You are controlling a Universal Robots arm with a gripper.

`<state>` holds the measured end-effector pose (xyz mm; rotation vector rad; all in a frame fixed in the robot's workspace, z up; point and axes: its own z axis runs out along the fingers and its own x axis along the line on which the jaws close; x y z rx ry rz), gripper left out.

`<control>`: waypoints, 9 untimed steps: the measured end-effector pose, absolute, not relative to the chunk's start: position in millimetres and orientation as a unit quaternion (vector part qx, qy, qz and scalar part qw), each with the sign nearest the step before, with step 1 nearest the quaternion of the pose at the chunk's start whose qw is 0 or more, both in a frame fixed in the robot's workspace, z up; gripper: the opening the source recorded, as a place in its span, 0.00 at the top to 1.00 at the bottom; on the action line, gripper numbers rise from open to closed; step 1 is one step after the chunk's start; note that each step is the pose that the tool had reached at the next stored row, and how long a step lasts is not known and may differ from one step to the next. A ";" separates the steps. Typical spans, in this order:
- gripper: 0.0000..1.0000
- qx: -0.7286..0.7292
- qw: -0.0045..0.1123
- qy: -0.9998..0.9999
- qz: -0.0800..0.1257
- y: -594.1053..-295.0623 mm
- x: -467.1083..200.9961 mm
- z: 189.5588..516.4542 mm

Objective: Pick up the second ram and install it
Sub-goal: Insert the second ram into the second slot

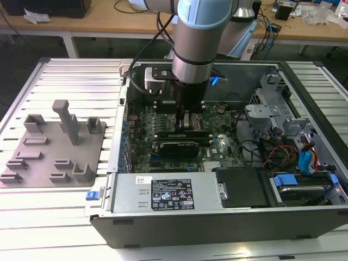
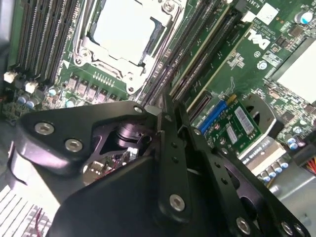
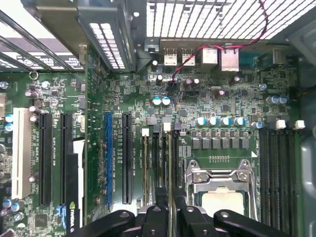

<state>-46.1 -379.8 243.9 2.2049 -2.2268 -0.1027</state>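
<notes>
My gripper (image 1: 187, 124) is down inside the open computer case, over the memory slots next to the CPU socket (image 3: 219, 190). In both wrist views its two black fingers stand close together. The second ram (image 3: 168, 158) stands on edge in a slot, a thin pale-green line running in between the fingers (image 3: 158, 200). In the second wrist view the gripper (image 2: 167, 111) meets the second ram (image 2: 197, 57) near its middle. How deep the stick sits in the slot is hidden. Another stick (image 3: 144, 163) stands on edge a couple of slots away.
The grey holder tray (image 1: 54, 147) with upright posts lies on the slatted table at the exterior view's left. A graphics card (image 1: 176, 147) sits just in front of the gripper. The power supply (image 1: 163, 198) lines the case's front wall, and drive cables (image 1: 283, 152) bunch at the right.
</notes>
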 end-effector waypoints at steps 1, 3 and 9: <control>0.84 0.703 0.003 -0.710 -0.033 -379.8 -44.6 244.4; 0.84 0.703 0.003 -0.710 -0.033 -379.8 -40.0 244.5; 0.84 0.703 0.005 -0.710 -0.034 -379.8 -21.6 244.4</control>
